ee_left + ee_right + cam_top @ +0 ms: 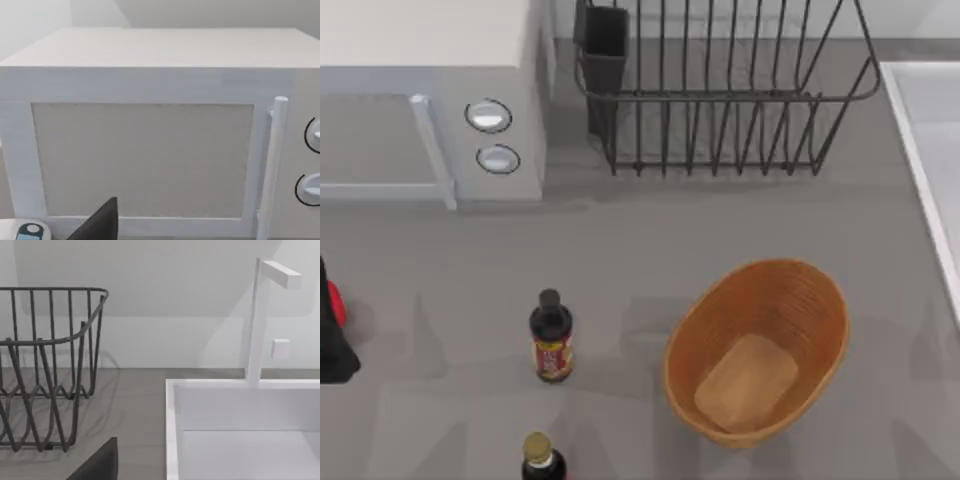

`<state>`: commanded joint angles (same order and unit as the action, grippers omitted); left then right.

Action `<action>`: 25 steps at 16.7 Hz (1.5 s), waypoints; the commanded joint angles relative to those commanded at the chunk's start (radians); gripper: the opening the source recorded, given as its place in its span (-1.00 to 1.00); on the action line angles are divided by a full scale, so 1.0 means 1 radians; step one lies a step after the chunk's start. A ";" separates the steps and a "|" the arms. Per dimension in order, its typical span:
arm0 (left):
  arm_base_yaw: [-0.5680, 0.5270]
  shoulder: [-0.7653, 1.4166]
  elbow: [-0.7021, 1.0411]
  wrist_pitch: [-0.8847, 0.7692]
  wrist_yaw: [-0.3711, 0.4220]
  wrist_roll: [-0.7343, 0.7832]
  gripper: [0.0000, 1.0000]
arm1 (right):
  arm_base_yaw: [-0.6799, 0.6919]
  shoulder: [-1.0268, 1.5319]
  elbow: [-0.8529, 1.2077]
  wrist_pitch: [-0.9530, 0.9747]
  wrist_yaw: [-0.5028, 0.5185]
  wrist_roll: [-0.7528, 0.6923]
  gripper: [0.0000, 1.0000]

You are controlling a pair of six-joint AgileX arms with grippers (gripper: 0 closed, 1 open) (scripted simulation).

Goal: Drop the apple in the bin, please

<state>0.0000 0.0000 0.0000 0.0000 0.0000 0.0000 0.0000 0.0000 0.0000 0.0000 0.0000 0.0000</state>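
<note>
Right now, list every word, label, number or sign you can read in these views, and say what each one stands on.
No text can be read.
Red label with yellow marks on the dark glass sauce bottle: too small to read.
Second dark bottle with a yellowish cap at the top view's lower edge: label cut off.
Two round knobs on the white microwave: no markings visible.
Orange-tan woven wicker basket: no writing.

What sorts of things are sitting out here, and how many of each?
Sauce bottles: 2, one in the middle, one at the near edge
Wicker basket: 1
Red apple, at the far left edge, partly hidden: 1
Wire dish rack: 1
Microwave: 1
Sink: 1
Total: 7
</note>
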 joint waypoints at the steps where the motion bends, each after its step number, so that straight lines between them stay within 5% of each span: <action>1: 0.000 0.000 0.000 0.000 0.000 0.000 1.00 | 0.000 0.000 0.000 0.000 0.000 0.000 1.00; 8: 0.014 0.223 0.194 -0.153 0.014 0.176 1.00 | 0.000 0.000 0.000 0.000 0.000 0.000 1.00; 20: 0.081 1.401 0.968 -0.781 0.022 0.921 1.00 | 0.000 0.000 0.000 0.000 0.000 0.000 1.00; 25: 0.104 1.736 1.191 -0.967 0.008 1.148 1.00 | 0.000 0.000 0.000 0.000 0.000 0.000 1.00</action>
<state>0.1042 1.7360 1.1905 -0.9666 0.0076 1.1478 0.0000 0.0000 0.0000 0.0000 0.0000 0.0000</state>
